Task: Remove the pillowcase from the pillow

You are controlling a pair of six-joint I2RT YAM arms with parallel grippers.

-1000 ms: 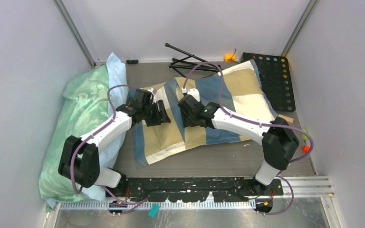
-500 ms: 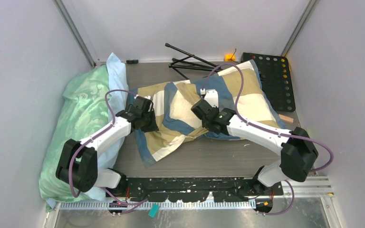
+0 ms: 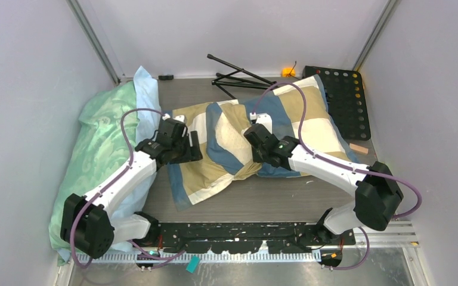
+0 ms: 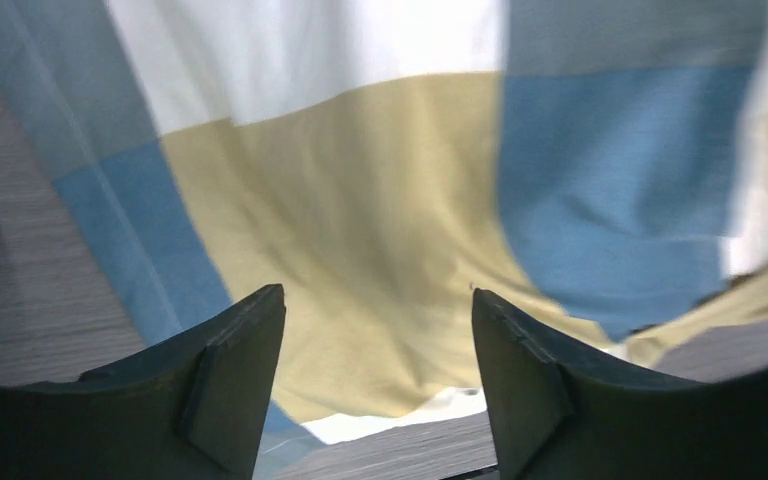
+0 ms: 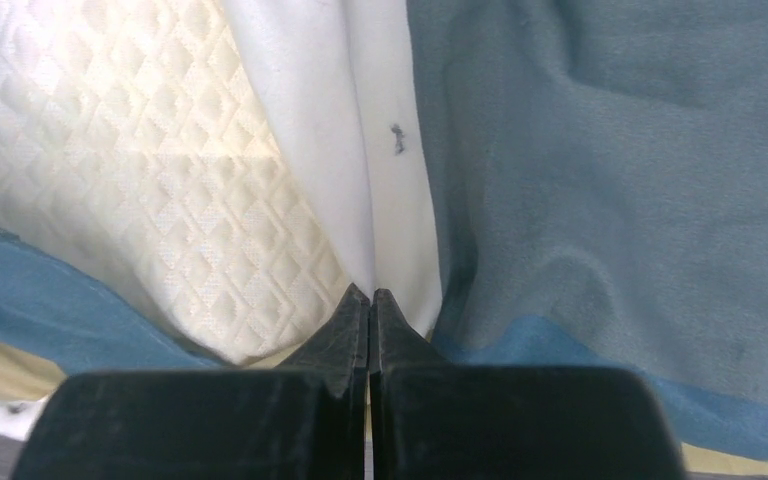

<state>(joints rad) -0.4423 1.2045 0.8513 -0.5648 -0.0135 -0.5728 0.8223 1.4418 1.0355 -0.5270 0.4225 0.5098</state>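
The pillowcase (image 3: 212,170), in blue, tan and cream blocks, lies bunched across the middle of the table. In the right wrist view the cream quilted pillow (image 5: 130,180) shows inside its opening, beside a white fold and blue cloth (image 5: 610,180). My right gripper (image 3: 254,136) is shut (image 5: 371,293) on that white fold of the pillowcase. My left gripper (image 3: 189,146) hovers over the case's left part, open. Between its fingers (image 4: 375,295) I see mostly tan fabric (image 4: 360,230) lying below, not gripped.
A mint-green patterned pillow (image 3: 104,143) with light blue cloth fills the left side. Black tripod legs (image 3: 238,77) and an orange object (image 3: 288,72) lie at the back. A black perforated tray (image 3: 346,101) stands at the back right. Walls close in on three sides.
Both grippers shut on the pillowcase; the right one stayed shut and dragged the fabric right, bunching it. The left gripper has opened again and drawn back slightly to the left.
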